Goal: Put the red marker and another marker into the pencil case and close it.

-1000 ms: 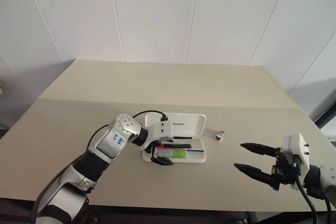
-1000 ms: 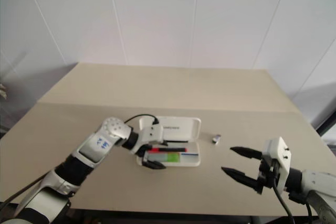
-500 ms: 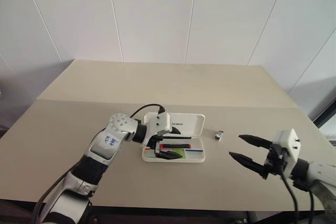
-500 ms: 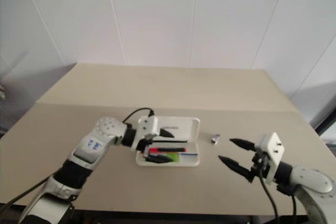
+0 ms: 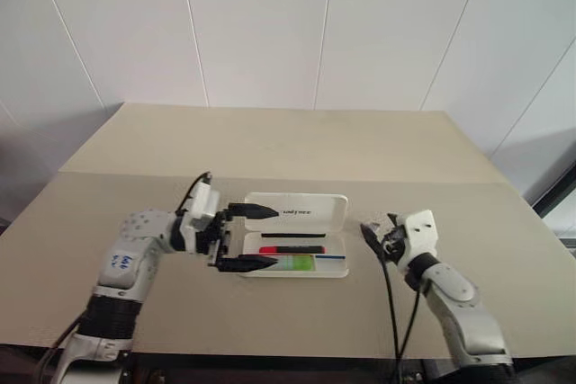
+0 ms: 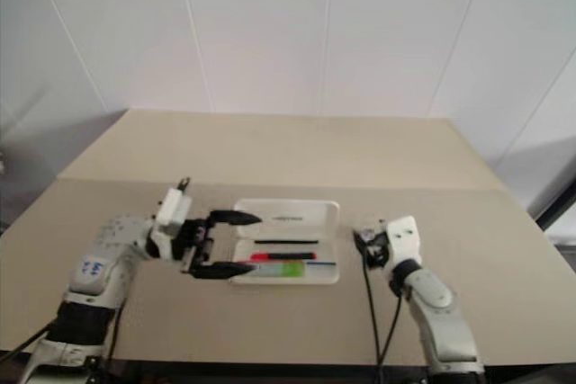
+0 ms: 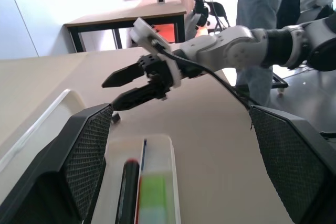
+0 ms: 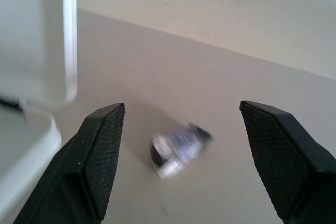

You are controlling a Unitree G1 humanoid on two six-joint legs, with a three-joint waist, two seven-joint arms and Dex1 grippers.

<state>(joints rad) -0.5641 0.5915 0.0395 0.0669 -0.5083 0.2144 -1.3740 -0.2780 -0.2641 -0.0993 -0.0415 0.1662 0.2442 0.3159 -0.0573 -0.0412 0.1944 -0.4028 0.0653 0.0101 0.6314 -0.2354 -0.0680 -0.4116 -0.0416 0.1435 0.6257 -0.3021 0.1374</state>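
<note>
The white pencil case (image 5: 315, 211) lies open in the middle of the table, lid folded back. In its tray the red marker (image 5: 292, 249) lies lengthwise, red cap toward my left arm. Beside it, nearer me, lies another marker (image 5: 299, 263), mint with a lime-green cap. My left gripper (image 5: 274, 236) hovers at the case's left end, level, open, nothing between its fingers; the lower finger covers that marker's end. My right gripper (image 5: 371, 238) is open just right of the case, empty. The left wrist view looks along the tray at both markers (image 7: 152, 198).
A small grey metal piece (image 8: 176, 150) lies on the table between my right fingers, close to the case's right edge. The tan table (image 5: 270, 141) stretches far behind the case. In the left wrist view a person (image 7: 262, 3) stands beyond the table near another table (image 7: 131, 14).
My left gripper drew back out of the case to its left end and turned to point along it. My right gripper swung forward and inward to the grey piece beside the case.
</note>
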